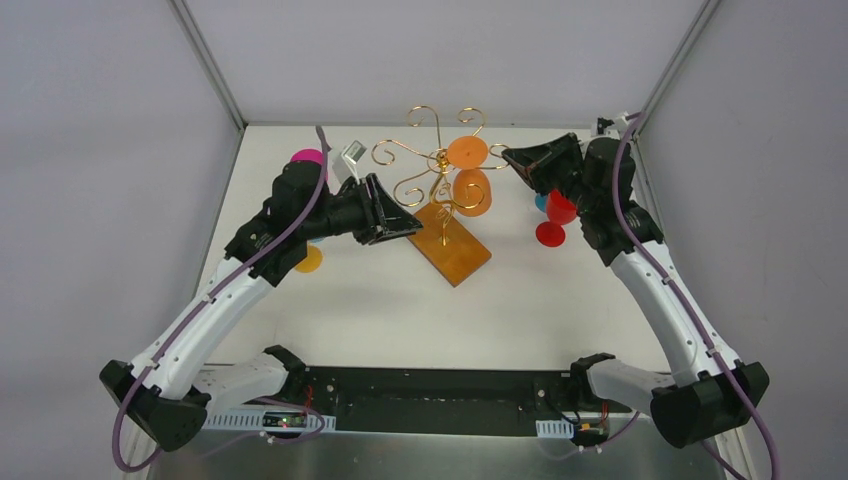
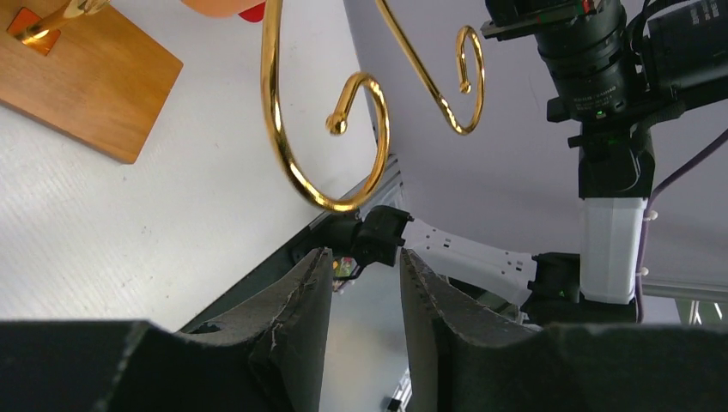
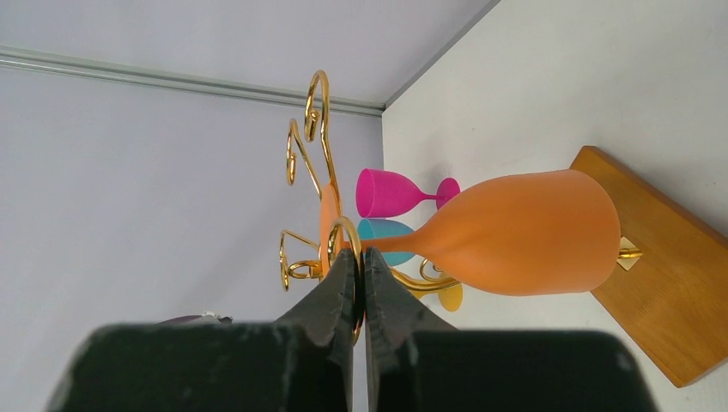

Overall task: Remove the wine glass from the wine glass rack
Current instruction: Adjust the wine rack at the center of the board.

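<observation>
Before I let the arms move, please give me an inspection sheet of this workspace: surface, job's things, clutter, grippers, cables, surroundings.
Surface: white table; damage: nothing seen.
Job's things: gold wine glass rack upright on its wooden base; orange wine glass hangs bowl-down from one arm.
Clutter: pink glass, yellow glass, red glass and blue glass around the rack.
Grippers: left gripper open, holding nothing, near a scroll; right gripper shut on a gold scroll of the rack.
Cables: purple cable along each arm; snags: nothing seen.
Surroundings: grey walls, metal frame posts.
</observation>
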Controlling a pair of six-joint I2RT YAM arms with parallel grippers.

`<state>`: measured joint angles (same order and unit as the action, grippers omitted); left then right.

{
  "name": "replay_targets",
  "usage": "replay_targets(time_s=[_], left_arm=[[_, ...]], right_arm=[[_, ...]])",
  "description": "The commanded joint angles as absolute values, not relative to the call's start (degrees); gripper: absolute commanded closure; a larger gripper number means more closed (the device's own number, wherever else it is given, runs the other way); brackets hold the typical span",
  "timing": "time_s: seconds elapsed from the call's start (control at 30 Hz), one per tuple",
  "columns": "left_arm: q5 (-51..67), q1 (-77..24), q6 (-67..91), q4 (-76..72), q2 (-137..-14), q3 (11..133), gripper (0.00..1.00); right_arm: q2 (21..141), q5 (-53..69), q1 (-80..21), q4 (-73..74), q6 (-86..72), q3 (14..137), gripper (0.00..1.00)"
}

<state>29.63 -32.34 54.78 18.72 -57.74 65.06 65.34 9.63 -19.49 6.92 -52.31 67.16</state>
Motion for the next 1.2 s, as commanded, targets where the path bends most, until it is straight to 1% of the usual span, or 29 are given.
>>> replay_targets(time_s=[0.0, 0.3, 0.33, 0.4, 0.43, 0.47, 0.8, 1.17], left_arm=[[29.2, -33.0, 55.4, 15.6, -60.2, 69.5, 0.65], [28.8, -33.1, 55.6, 14.6, -66.7, 75.3, 0.66], [28.6, -33.1, 55.5, 14.6, -67.1, 75.6, 0.68], [28.5, -33.1, 55.3, 14.5, -67.9, 76.1, 0.79], [28.4, -33.1, 55.3, 14.6, -68.1, 76.3, 0.83], [28.3, -33.1, 55.3, 14.6, -68.4, 76.5, 0.84], [26.4, -32.4, 53.4, 17.1, -69.2, 78.9, 0.81], [28.4, -26.3, 52.0, 19.2, -68.3, 77.3, 0.81]], right_arm=[[63.5, 7.9, -20.7, 5.5, -52.9, 67.5, 1.00], [62.6, 7.6, -20.9, 4.5, -54.1, 66.1, 1.00], [62.5, 7.6, -20.9, 4.3, -54.3, 66.0, 1.00], [62.4, 7.8, -21.0, 4.1, -54.6, 65.8, 1.00], [62.4, 7.9, -21.0, 4.0, -54.7, 65.8, 1.00], [62.4, 7.9, -21.0, 3.8, -54.8, 65.8, 1.00], [60.5, 8.3, -21.7, 2.7, -55.8, 63.7, 1.00], [55.9, 6.0, -24.6, 1.1, -57.4, 58.4, 1.00]])
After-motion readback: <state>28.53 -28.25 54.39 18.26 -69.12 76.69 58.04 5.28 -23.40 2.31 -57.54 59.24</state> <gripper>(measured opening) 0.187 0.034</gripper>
